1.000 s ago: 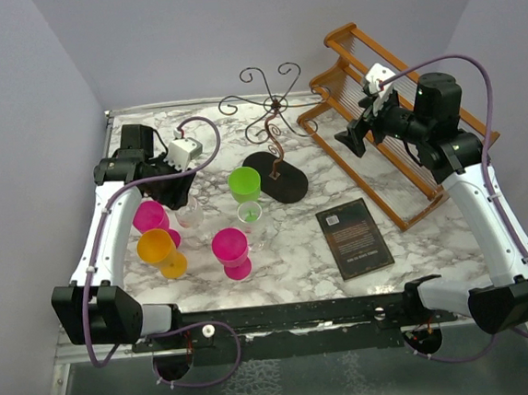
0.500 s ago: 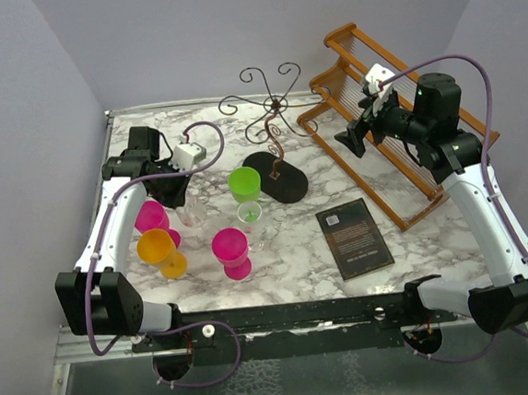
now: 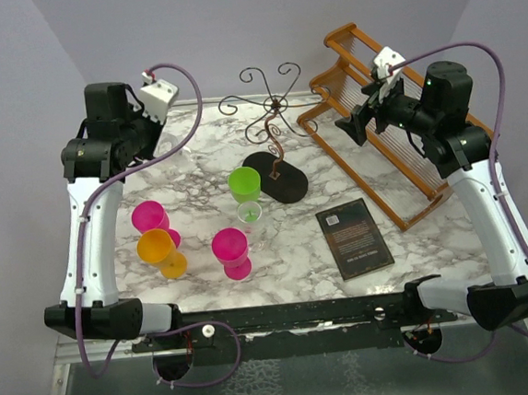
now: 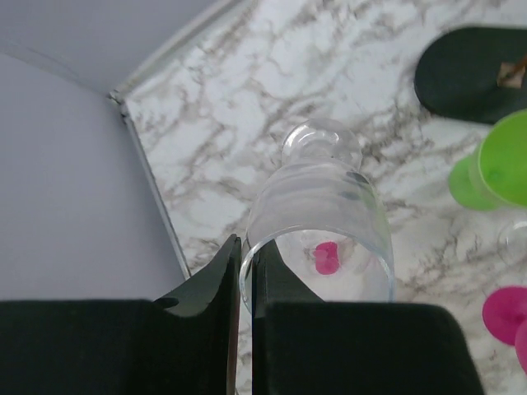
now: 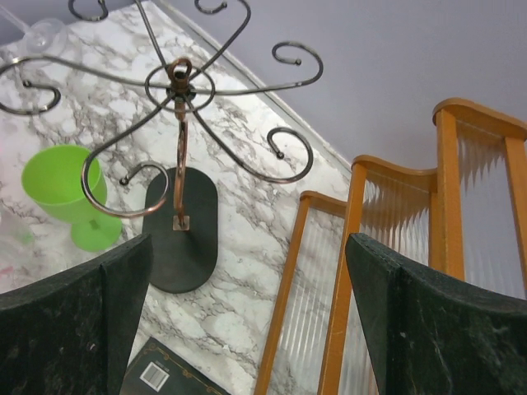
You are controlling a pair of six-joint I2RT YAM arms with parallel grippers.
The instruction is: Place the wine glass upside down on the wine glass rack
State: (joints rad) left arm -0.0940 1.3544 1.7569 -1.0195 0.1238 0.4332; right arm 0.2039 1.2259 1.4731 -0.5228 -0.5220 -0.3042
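Nearest the arm bases, a dark book (image 3: 354,238) lies flat on the marble desk (image 3: 407,250). To its left stand a pink goblet (image 3: 232,253) and an orange one (image 3: 158,251), with a second pink goblet (image 3: 150,217) just behind the orange. A small clear glass (image 3: 250,215) sits between the pink goblet and a green goblet (image 3: 244,185).

Just beside the green goblet, the wine glass rack (image 3: 286,184) stands on its black oval base, and no glass hangs from its curled wire arms. A wooden slatted dish rack (image 3: 400,162) runs along the right side.

The right end effector (image 5: 247,329) hangs over that wooden rack with its fingers spread wide and nothing between them, facing the wire rack.

Over the far left of the desk, the left end effector (image 4: 247,280) is raised high and pinches the rim of the wine glass (image 4: 317,206). The glass is off the desk, with its mouth toward the wrist camera and its foot pointing away, well apart from the wire rack.
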